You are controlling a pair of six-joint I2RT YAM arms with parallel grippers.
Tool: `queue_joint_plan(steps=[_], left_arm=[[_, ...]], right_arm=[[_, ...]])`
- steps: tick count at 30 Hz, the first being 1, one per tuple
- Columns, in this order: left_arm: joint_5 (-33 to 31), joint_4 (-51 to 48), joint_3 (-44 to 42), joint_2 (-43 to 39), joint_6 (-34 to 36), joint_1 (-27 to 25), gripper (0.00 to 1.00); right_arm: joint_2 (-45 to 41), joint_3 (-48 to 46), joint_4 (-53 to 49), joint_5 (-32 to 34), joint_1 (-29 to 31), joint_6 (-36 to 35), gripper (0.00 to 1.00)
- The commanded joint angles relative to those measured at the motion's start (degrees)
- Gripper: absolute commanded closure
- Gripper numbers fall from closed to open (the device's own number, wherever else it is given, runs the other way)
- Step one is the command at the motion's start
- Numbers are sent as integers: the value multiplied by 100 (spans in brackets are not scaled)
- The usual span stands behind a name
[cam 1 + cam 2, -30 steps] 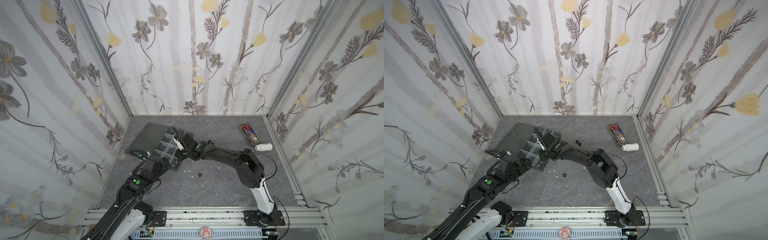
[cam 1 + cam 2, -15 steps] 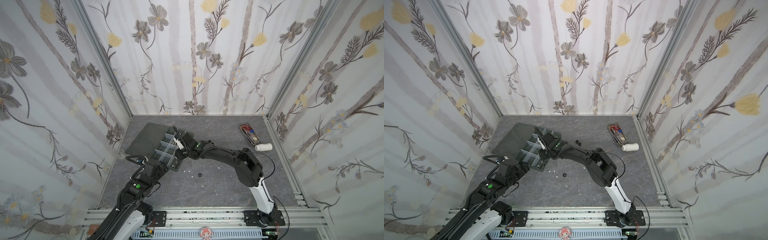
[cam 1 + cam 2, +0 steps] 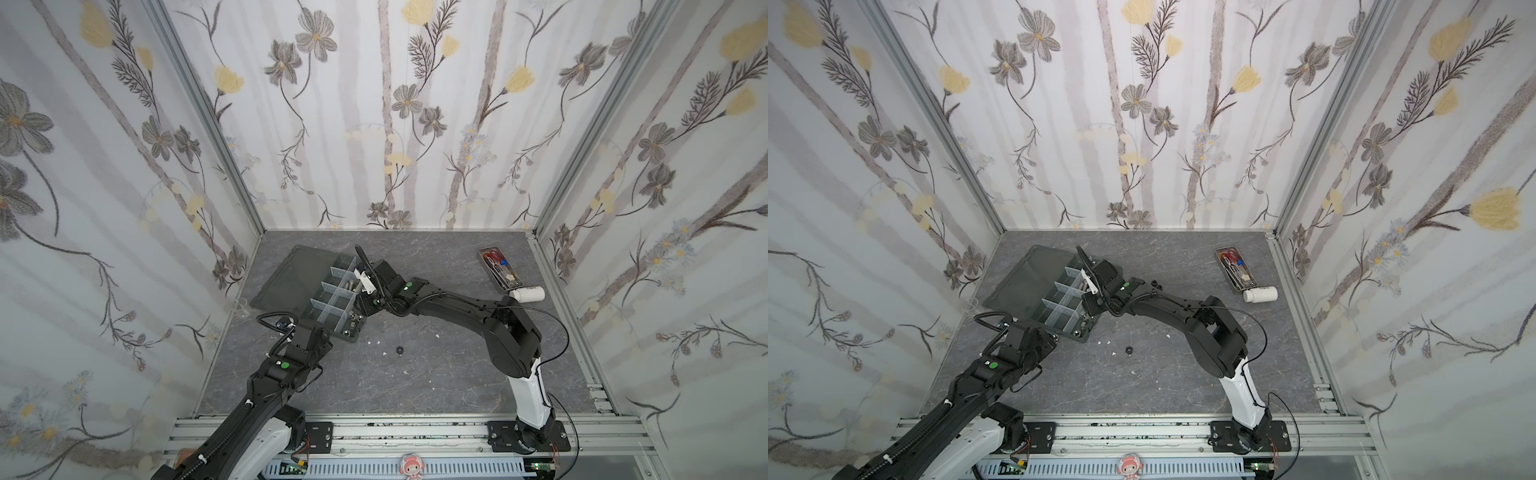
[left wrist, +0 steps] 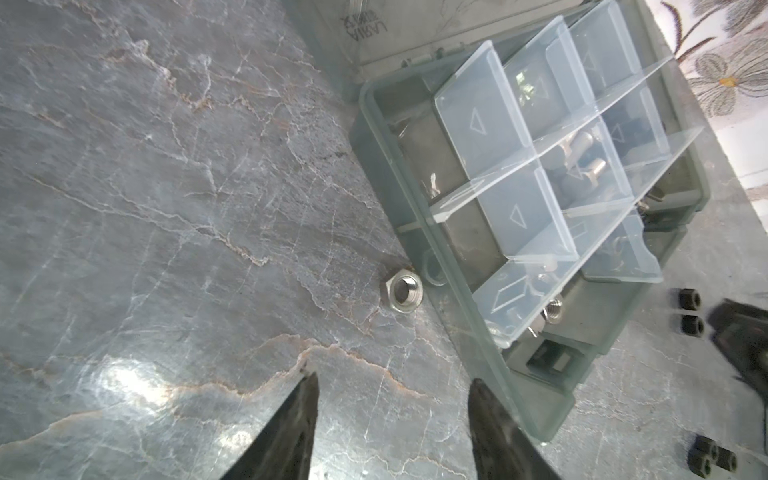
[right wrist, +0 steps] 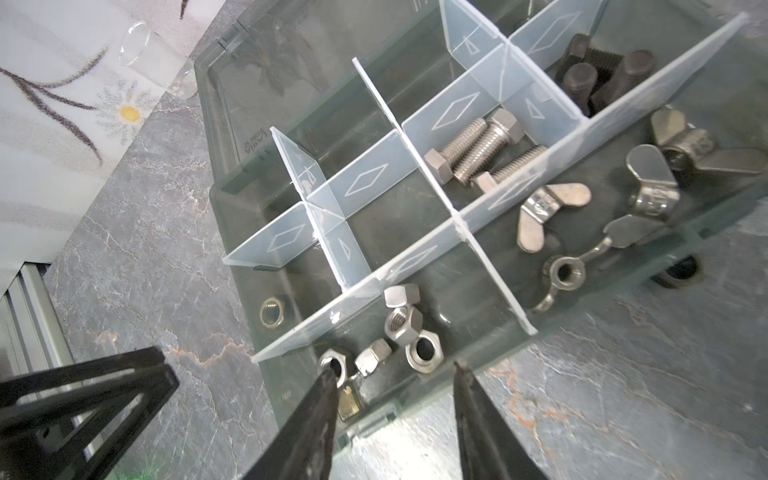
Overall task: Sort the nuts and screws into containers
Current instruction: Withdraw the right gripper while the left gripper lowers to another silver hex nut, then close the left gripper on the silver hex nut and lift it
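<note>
The smoky-grey organizer box (image 3: 332, 299) (image 3: 1059, 300) lies open at the left in both top views. In the right wrist view its containers hold silver screws (image 5: 478, 149), black screws (image 5: 598, 75), wing nuts (image 5: 552, 208) and silver hex nuts (image 5: 403, 324). My right gripper (image 5: 394, 368) hangs open over the hex-nut compartment, one fingertip (image 5: 328, 374) against a nut (image 5: 334, 360). My left gripper (image 4: 392, 384) is open and empty above the table, a short way from a silver nut (image 4: 402, 295) that lies against the box's outer wall. A black nut (image 3: 400, 350) lies alone on the table.
More black nuts (image 4: 688, 309) lie past the box near the right arm. A metal tray with scissors (image 3: 498, 268) and a white bottle (image 3: 527, 294) sit at the back right. A glass beaker (image 5: 153, 58) stands by the left wall. White specks (image 3: 376, 342) dot the table.
The left arm has drawn back from the box toward the front, its jaws narrowing. The right gripper's jaws have spread apart over the hex-nut compartment.
</note>
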Motion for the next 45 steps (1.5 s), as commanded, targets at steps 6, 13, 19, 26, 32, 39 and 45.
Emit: queue_joint_plan(steps=[6, 13, 19, 26, 32, 39, 45], left_arm=[[173, 742, -126, 645, 184, 143, 49], [368, 989, 130, 1561, 419, 369, 45], [358, 1071, 429, 1985, 595, 509, 43], [404, 1174, 753, 2603, 760, 556, 41], [437, 1283, 895, 2987, 824, 561, 41], [410, 1086, 1035, 3154, 906, 558, 42], [160, 650, 1190, 3388, 985, 522, 44]], right_arm=[[-974, -993, 505, 63, -147, -64, 53], [-1649, -1827, 851, 96, -303, -49, 53], [-1997, -2318, 1020, 141, -384, -27, 52], [-2175, -2592, 1112, 167, -418, -23, 52], [-2196, -2670, 1140, 143, -421, -21, 52], [-2220, -2705, 1149, 129, -422, -21, 52], [-2202, -2758, 1258, 86, -603, -4, 52]])
